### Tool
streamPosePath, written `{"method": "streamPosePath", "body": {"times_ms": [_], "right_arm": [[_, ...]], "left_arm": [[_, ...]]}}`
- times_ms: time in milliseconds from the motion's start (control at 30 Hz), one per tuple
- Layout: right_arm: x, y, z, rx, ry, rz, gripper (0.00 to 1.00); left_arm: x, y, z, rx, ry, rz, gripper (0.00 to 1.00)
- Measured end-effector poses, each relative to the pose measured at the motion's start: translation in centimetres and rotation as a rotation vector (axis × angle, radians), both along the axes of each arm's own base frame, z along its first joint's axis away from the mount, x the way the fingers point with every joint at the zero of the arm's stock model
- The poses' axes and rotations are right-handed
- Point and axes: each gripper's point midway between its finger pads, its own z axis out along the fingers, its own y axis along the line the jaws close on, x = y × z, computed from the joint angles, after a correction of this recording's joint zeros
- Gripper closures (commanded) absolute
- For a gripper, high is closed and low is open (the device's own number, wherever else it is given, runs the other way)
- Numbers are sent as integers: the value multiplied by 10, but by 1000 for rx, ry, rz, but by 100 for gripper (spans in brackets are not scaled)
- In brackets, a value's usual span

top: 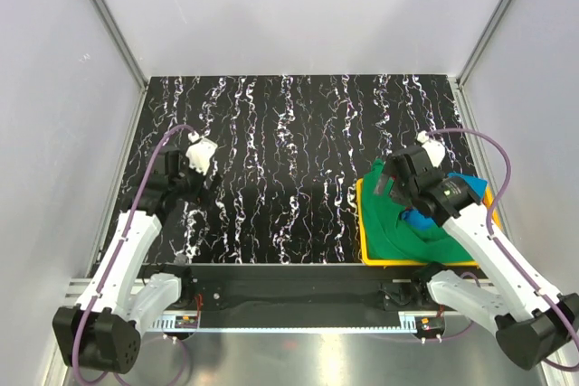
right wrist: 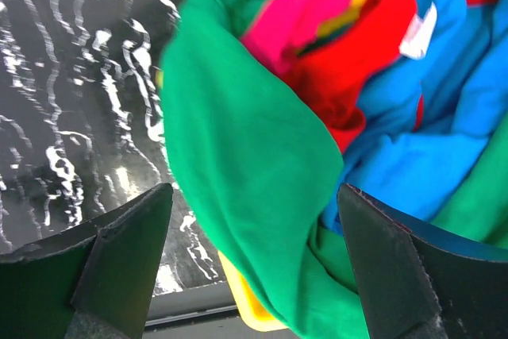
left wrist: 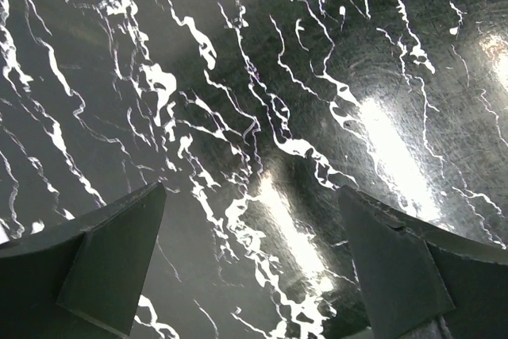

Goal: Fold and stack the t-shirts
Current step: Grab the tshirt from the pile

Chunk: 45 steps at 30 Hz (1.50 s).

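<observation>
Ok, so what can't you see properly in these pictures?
- Top view: the red shirt and pink shirt are hidden under the green shirt and the right arm.
- Right wrist view: the yellow tray is mostly buried under shirts; the blue shirt runs off the right edge.
- Right wrist view: the white label is too blurry to read.
- Left wrist view: shows only the table, so no shirts.
</observation>
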Motion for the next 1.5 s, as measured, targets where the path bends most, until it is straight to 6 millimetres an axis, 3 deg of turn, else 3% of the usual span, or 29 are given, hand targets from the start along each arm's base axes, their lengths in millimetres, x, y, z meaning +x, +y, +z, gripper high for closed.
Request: {"method": "streamPosePath", "body": {"times_ms": [100,233,267,333,400,533,733,833,967,1067,1133,1367,1500], "right_arm": [[-7,-4,-19,7,38,-29,14],[-11,-8,-63,-16,158,-55,76],[-12,-9,-71,-25,184,-55,100],[-12,-8,-80,-32,214,-60,100],[-10,-9,-76,-38,208,-62,100],[-5,-16,-44,-71,168,-62,100],[11,-21,54,-85,-28,-11,100],[18,-22,112,-85,-150,29,100],[22,-24,205,-67,-370,72,100],[15,-28,246,-51,-483,82,100],[8,-29,252,-36,-511,97,100],[-23,-31,216,-20,-440,149,100],[-37,-39,210,-17,-427,130,100]], "left_arm": [[-3,2,0,-13,19,36,1],[-1,2,12,-21,10,39,1],[0,2,16,-20,7,37,1],[1,3,22,-14,-1,33,1],[0,4,24,-3,-4,31,1],[-2,7,22,16,6,31,1],[-2,8,20,25,42,28,1],[-1,8,21,30,50,23,1],[2,7,30,31,36,13,1],[5,5,41,25,11,1,1],[5,4,46,25,6,-5,1],[3,1,54,18,5,-30,1],[3,-2,60,4,-1,-42,1]]}}
